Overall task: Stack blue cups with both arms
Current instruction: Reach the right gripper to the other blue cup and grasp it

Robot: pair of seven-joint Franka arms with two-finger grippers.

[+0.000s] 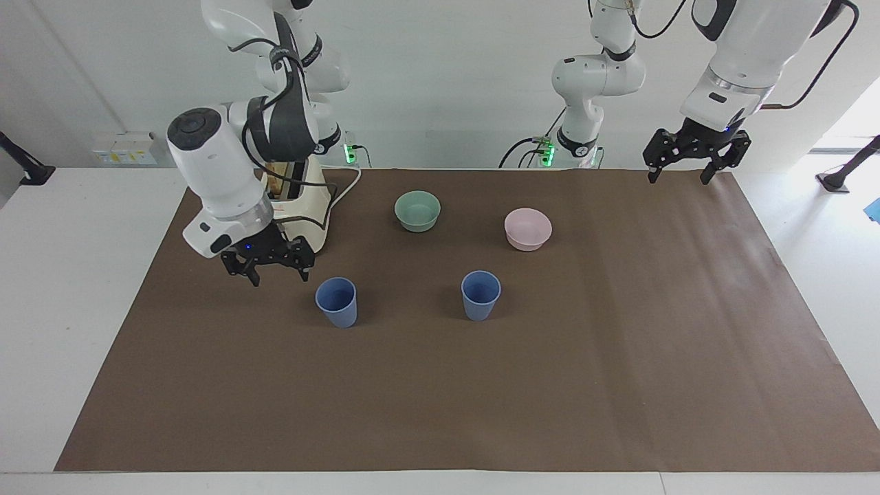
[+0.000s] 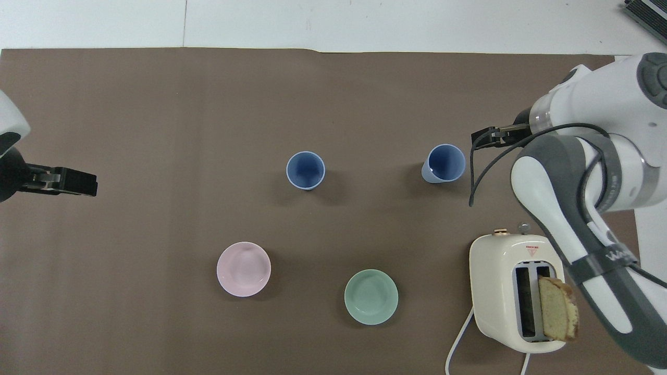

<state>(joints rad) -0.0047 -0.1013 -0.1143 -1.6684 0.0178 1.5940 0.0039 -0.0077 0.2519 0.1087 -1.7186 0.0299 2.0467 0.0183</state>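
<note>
Two blue cups stand upright and apart on the brown mat: one toward the right arm's end [image 1: 337, 301] [image 2: 444, 163], one near the middle [image 1: 480, 294] [image 2: 305, 170]. My right gripper [image 1: 280, 279] [image 2: 482, 138] is open and empty. It hangs over the mat beside the first cup, on the right arm's side, not touching it. My left gripper [image 1: 678, 179] [image 2: 87, 182] is open and empty, raised over the mat's edge at the left arm's end, well away from both cups.
A cream toaster [image 1: 313, 206] [image 2: 513, 291] with a bread slice in its slot stands nearer the robots, partly hidden by the right arm. A mint-green bowl [image 1: 417, 210] [image 2: 371, 297] and a pink bowl [image 1: 527, 228] [image 2: 243, 269] sit nearer the robots than the cups.
</note>
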